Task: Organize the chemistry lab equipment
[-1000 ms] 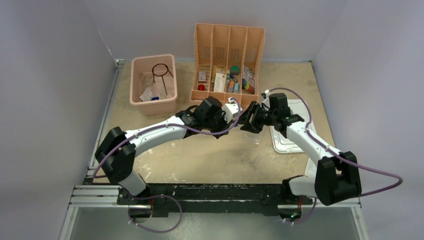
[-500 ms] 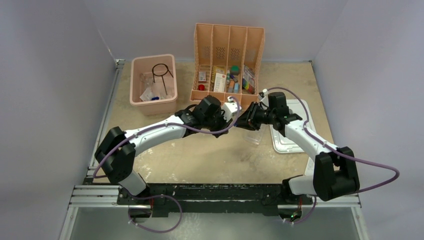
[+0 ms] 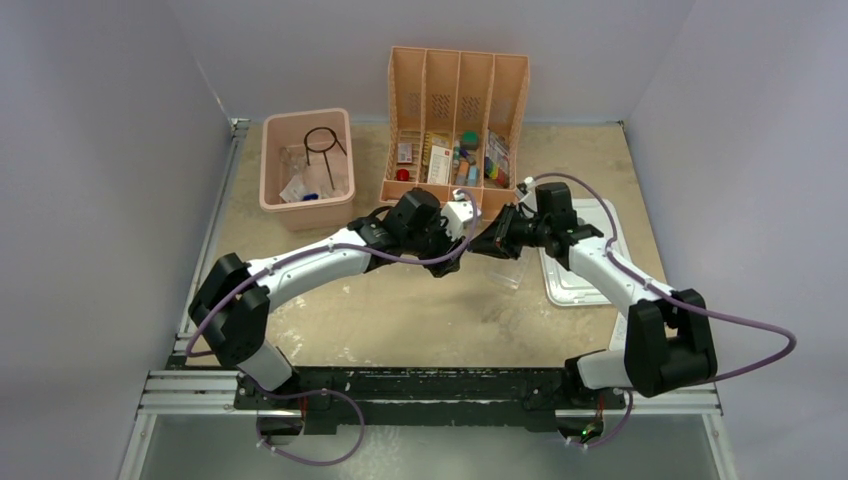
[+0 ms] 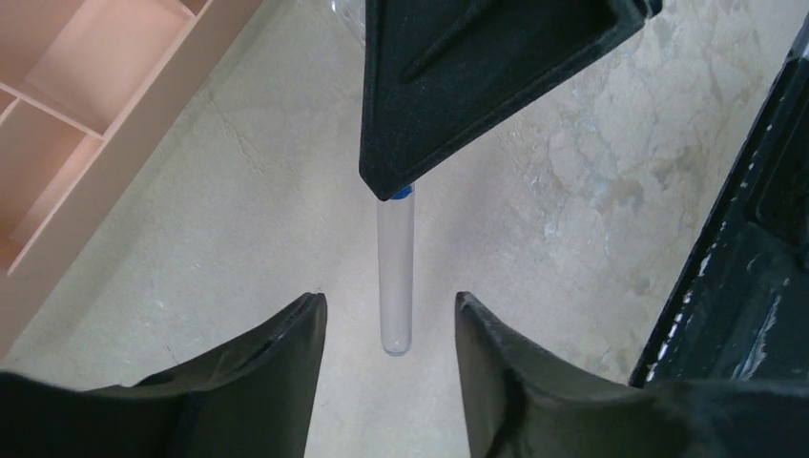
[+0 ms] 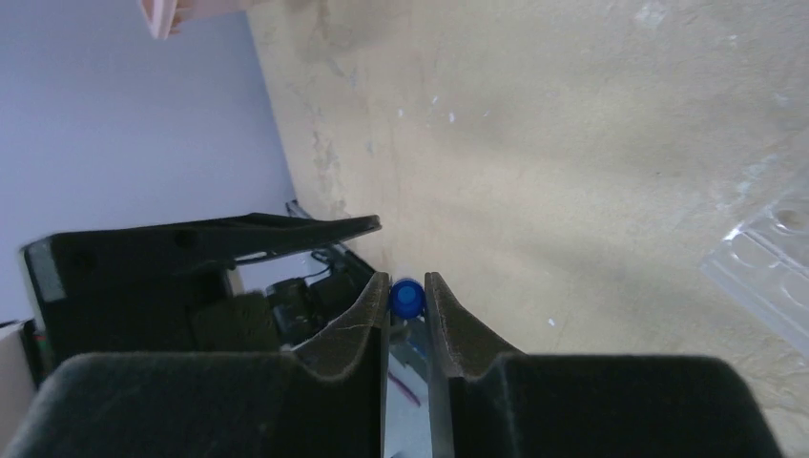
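A thin clear blue-capped tube [image 4: 395, 277] hangs in the air above the sandy table. My right gripper [image 5: 407, 283] is shut on its blue cap [image 5: 407, 298]; in the left wrist view one right fingertip [image 4: 458, 86] covers that cap. My left gripper [image 4: 386, 303] is open, with the tube's round lower end between its fingers and touching neither. In the top view both grippers meet mid-table, left [image 3: 458, 243] and right [image 3: 487, 240]. The clear plastic tube rack [image 3: 510, 270] lies just below them. The black wire ring tripod [image 3: 322, 141] and clear packets [image 3: 296, 186] are in the pink bin [image 3: 305, 208].
The orange divider rack [image 3: 455, 95] with colourful small items stands at the back centre. A white lid [image 3: 585, 275] lies on the table to the right, under my right forearm. Part of the tube rack [image 5: 773, 272] shows at the right wrist view's edge.
My right gripper has closed on the tube's blue cap. The left jaws have opened and let go of the tube. Both arms shifted only slightly.
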You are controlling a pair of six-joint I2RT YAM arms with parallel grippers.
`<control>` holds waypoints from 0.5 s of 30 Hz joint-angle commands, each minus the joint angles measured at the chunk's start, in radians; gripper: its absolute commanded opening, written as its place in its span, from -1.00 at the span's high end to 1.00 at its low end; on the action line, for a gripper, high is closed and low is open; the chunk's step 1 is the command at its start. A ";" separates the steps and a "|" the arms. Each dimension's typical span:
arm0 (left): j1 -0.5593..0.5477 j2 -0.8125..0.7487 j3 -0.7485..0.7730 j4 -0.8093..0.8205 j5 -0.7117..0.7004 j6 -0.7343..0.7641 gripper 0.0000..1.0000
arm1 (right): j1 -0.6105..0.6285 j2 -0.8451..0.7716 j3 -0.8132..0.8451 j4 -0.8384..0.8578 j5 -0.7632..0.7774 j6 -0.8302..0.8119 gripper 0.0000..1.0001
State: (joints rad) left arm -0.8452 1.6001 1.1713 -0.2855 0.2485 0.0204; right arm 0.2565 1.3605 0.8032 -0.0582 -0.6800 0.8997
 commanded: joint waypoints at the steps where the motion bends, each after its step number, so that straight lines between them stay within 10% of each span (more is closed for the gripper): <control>1: 0.013 -0.071 0.028 0.052 -0.004 -0.013 -0.27 | 0.001 -0.050 0.094 -0.161 0.151 -0.124 0.68; 15: 0.131 -0.190 -0.131 0.246 -0.059 -0.187 -0.47 | 0.004 -0.136 0.344 -0.570 0.886 -0.454 0.67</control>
State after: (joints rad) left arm -0.7368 1.4528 1.0798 -0.1555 0.2089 -0.0784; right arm 0.2577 1.2583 1.0920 -0.5510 -0.0639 0.5556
